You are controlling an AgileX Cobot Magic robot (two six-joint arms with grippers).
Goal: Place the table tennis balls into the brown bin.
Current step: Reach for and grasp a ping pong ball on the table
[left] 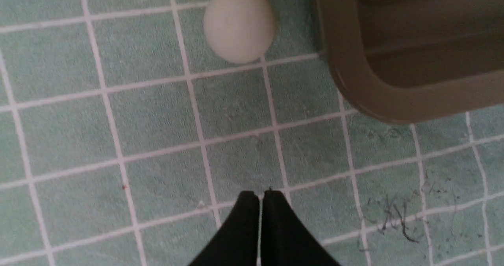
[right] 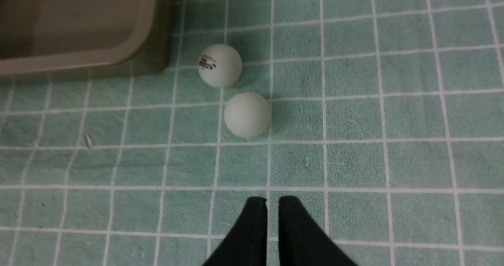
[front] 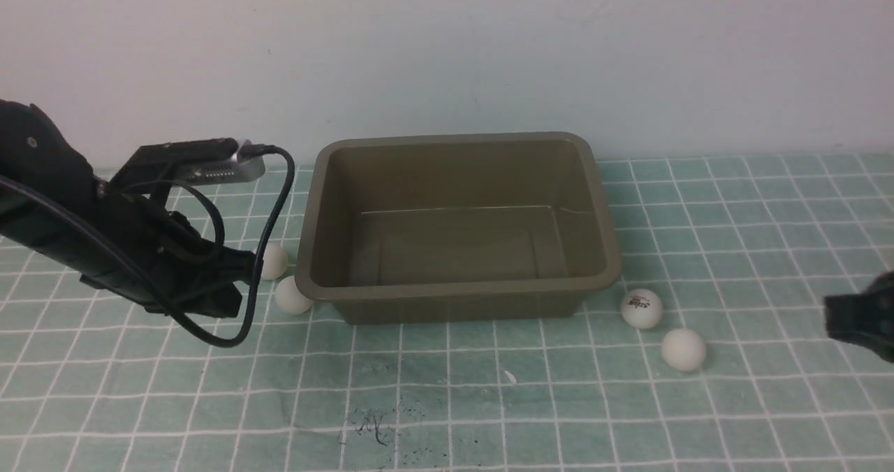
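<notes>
Green checked cloth [front: 559,402] under everything. Brown bin [front: 457,292] sits between the two finger pairs, mouth up, empty. Its long axis runs from the left fingers' side across to the right's.

Left gripper [left: 260,195]: fingers pressed together, empty. Right gripper [right: 272,202]: fingers a thin slit apart, empty.

Table tennis ball A [front: 272,260] and ball B [front: 292,295], both plain: ahead of the left fingertips, untouched, at the bin's left end. Logo ball [right: 219,65], print toward the robot, and plain ball C [right: 247,115]: ahead of the right fingertips, clear of them.

Left arm [front: 84,227] matte black; looping black cables [front: 281,203]; silver-black wrist camera [front: 202,163]; left gripper [left: 261,194] black, tapered.
</notes>
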